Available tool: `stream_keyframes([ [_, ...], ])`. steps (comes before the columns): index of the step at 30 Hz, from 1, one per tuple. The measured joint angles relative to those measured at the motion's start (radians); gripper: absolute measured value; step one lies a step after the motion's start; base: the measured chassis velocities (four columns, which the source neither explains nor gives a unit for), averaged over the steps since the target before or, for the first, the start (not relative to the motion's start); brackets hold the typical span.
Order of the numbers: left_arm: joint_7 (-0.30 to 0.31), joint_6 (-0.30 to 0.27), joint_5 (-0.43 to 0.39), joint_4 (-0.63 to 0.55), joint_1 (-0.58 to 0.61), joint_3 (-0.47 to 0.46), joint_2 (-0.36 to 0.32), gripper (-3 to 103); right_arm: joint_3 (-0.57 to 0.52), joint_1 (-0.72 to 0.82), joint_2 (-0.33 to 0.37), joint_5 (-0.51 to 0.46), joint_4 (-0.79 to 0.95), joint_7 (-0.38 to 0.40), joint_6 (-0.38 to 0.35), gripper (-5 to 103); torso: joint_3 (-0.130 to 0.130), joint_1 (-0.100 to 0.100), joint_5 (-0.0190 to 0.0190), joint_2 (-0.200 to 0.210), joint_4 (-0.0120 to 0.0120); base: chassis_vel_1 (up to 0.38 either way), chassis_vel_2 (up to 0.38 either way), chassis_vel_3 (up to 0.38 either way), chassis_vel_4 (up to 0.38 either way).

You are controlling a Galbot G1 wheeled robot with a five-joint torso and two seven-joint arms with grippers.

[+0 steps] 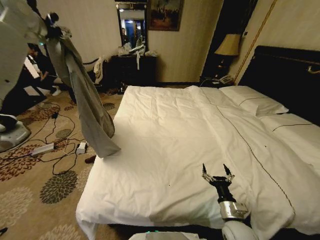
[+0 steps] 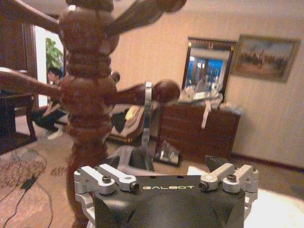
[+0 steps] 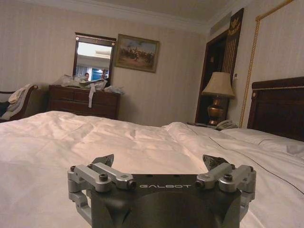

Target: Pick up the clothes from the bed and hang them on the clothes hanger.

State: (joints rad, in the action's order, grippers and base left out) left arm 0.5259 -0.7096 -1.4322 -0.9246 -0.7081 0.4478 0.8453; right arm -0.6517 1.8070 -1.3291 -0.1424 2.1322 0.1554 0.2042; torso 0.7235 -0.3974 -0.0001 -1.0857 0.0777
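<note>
Dark dresser (image 1: 132, 67) under a mirror (image 1: 132, 24); lamp (image 1: 228, 46); cables (image 1: 60, 145) on patterned carpet (image 1: 30, 195)

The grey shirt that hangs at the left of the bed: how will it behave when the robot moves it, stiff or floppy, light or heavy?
Probably floppy: the grey shirt hangs in long limp folds beside the bed. Likely light, because the fabric looks thin. It may swing or slip when moved, since it is held only at its top, near the left end effector by the coat stand.

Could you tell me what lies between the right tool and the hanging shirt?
In the head view, bare white duvet on the bed separates the right tool from the shirt.
</note>
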Motion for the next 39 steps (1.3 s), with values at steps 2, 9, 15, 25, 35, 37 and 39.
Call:
stream_keyframes([
  [2,-0.011,0.041,0.018,0.01,0.005,-0.011,0.015,100,0.0,0.0,0.0,0.0,0.0,0.0,0.0,100,0.0,0.0,0.0002,0.0,0.0002,0.0,0.0,0.0,0.0],
  [9,-0.041,0.122,0.058,-0.004,0.03,-0.037,0.024,100,0.0,0.0,0.0,0.0,0.0,0.0,0.0,100,0.0,0.0,0.0,0.0,0.0002,0.0,0.0,0.0,0.0],
  [15,-0.053,0.162,0.137,-0.021,0.036,-0.035,0.012,100,0.0,0.0,0.0,0.0,0.0,0.0,0.0,100,0.0,0.0,0.0001,0.0,0.0,0.0,0.0,0.0,0.0],
  [25,-0.116,0.346,0.3,-0.024,0.048,-0.043,0.017,100,0.0,0.0,0.0,0.0,0.0,0.0,0.0,100,0.0,0.0,0.0001,0.0,0.0,0.0,0.0,0.0,0.0],
  [35,-0.16,0.459,0.429,-0.069,0.08,-0.046,0.003,100,0.0,0.0,0.0,0.0,0.0,0.0,0.0,100,0.0,0.0,-0.0001,0.0,-0.0002,0.0,0.0,0.0,0.0],
  [37,-0.146,0.45,0.384,-0.092,0.091,-0.061,0.0,100,0.0,0.0,0.0,0.0,0.0,0.0,0.0,100,0.0,0.0,-0.0001,0.0,0.0,0.0,0.0,0.0,0.0],
  [39,-0.102,0.394,0.284,-0.117,0.094,-0.069,-0.006,100,0.0,0.0,0.0,0.0,0.0,0.0,0.0,100,0.0,0.0,0.0002,0.0,0.0003,0.0,0.0,0.0,0.0],
])
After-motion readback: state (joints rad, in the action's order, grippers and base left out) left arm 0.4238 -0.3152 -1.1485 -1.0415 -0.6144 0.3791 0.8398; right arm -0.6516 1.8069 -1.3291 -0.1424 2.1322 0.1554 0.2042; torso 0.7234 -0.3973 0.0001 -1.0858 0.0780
